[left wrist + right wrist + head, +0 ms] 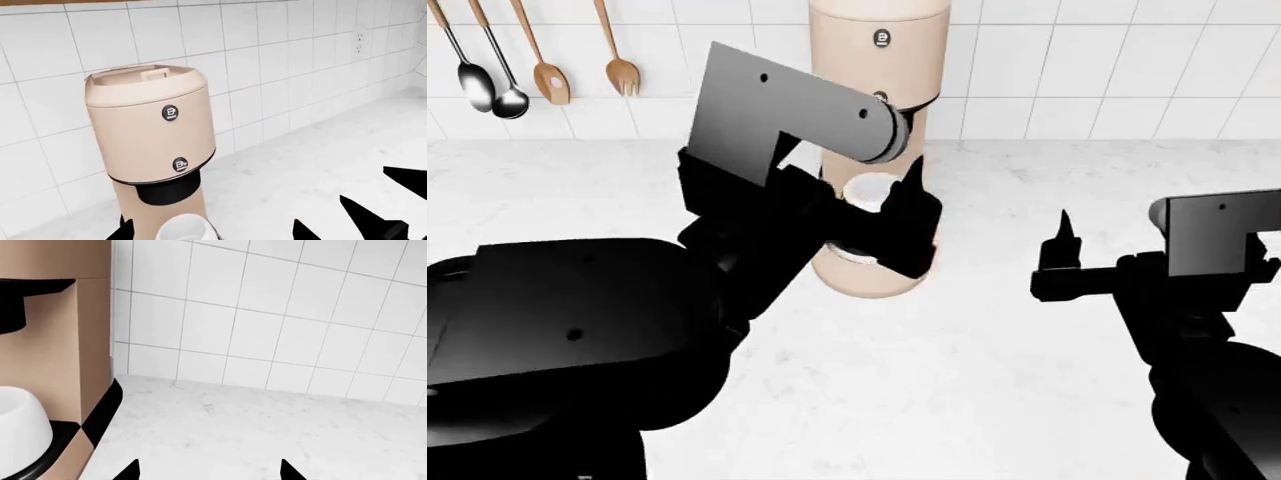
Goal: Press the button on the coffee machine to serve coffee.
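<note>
The right gripper (1065, 248) hangs off to the side of the coffee machine (870, 150), prongs parted and empty. The left gripper (888, 215) is spread just before the machine, holding nothing. Only its wrist camera shows both dark buttons (171, 112). A white cup (185, 229) sits under the spout.

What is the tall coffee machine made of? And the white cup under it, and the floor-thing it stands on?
The coffee machine looks like smooth matte beige plastic, with no shine, and it has a glossy black spout collar. The white cup looks like glazed ceramic, smooth with soft shading, though plastic is possible. The counter looks like polished white marble or stone with faint grey veins.
</note>
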